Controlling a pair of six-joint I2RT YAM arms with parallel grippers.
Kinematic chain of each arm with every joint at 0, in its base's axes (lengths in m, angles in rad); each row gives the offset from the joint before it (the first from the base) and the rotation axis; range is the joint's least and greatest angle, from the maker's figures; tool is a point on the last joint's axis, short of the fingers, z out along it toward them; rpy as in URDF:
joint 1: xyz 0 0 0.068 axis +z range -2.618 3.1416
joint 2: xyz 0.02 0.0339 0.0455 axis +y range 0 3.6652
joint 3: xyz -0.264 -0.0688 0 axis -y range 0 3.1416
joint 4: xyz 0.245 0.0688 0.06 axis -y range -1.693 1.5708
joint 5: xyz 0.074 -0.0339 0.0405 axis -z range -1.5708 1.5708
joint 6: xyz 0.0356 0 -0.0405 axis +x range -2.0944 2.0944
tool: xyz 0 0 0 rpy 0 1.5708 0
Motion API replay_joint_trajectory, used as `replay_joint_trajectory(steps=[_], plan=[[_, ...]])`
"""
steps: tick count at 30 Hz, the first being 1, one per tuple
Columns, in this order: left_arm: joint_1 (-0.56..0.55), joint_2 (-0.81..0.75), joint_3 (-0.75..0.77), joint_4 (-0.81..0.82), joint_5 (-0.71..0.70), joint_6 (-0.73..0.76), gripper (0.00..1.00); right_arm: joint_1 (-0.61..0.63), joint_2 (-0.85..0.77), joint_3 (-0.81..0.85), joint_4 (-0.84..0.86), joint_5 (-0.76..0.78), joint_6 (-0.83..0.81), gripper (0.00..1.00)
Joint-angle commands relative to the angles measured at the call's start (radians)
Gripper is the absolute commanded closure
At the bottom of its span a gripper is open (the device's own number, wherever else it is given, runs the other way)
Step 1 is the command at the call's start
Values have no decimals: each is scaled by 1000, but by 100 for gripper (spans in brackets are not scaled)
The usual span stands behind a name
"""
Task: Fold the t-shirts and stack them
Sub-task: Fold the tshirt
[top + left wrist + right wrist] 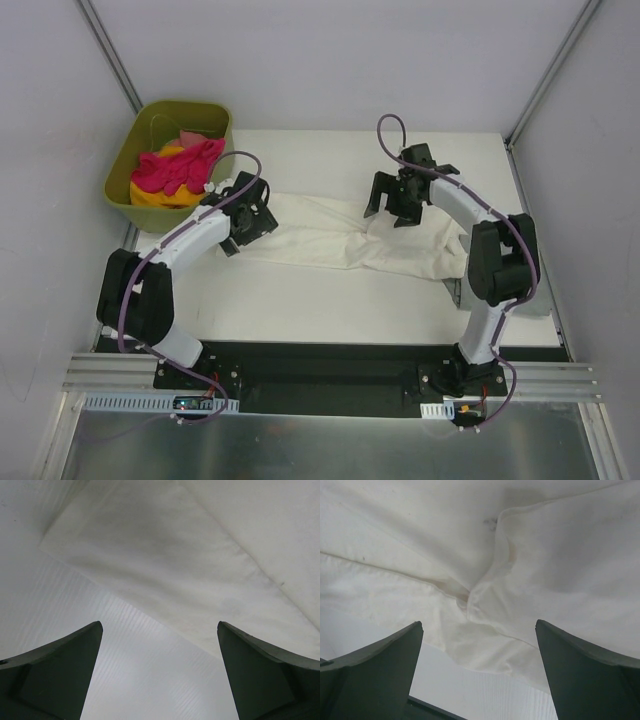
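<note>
A large cream-white t-shirt (330,235) lies stretched across the middle of the white table. My left gripper (250,215) hovers over its left end, open and empty; in the left wrist view the shirt's edge (165,565) lies just beyond the fingers (60,670). My right gripper (400,205) hovers over the rumpled right part, open and empty; the right wrist view shows folds and a seam of the shirt (485,585) between the fingers (585,670). Pink (180,165), yellow (160,196) and red shirts lie bunched in the tub.
An olive-green plastic tub (215,115) stands at the table's back left corner. Grey walls enclose the table (330,310) on three sides. A black base rail runs along the near edge.
</note>
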Motion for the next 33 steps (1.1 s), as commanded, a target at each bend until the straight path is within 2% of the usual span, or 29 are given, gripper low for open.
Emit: replay_joint_trajectory(steps=[1, 4, 9, 12, 16, 20, 27, 29, 33], plan=[[-8, 52, 79, -7, 62, 44, 1, 17, 39, 54, 16, -11, -2, 0], [-8, 49, 76, -7, 57, 44, 1, 31, 138, 132, 32, -27, 0, 0], [-7, -8, 38, -10, 40, 42, 1, 54, 310, 379, 26, -117, 36, 0], [-7, -55, 0, -10, 39, 36, 1, 68, 346, 462, 66, -151, 56, 1], [-8, -94, -30, -9, 39, 42, 1, 70, 308, 473, 95, -165, 50, 1], [-7, -74, 4, -7, 68, 96, 1, 70, 168, 338, 65, -73, 6, 1], [-8, 177, 218, -7, 179, 180, 1, 39, -120, -62, 22, 73, 52, 0], [-8, 234, 265, -6, 207, 191, 1, 22, -165, -162, 11, 73, 79, 1], [-8, 345, 326, -6, 243, 189, 1, -33, -125, -210, 22, 70, 84, 0]])
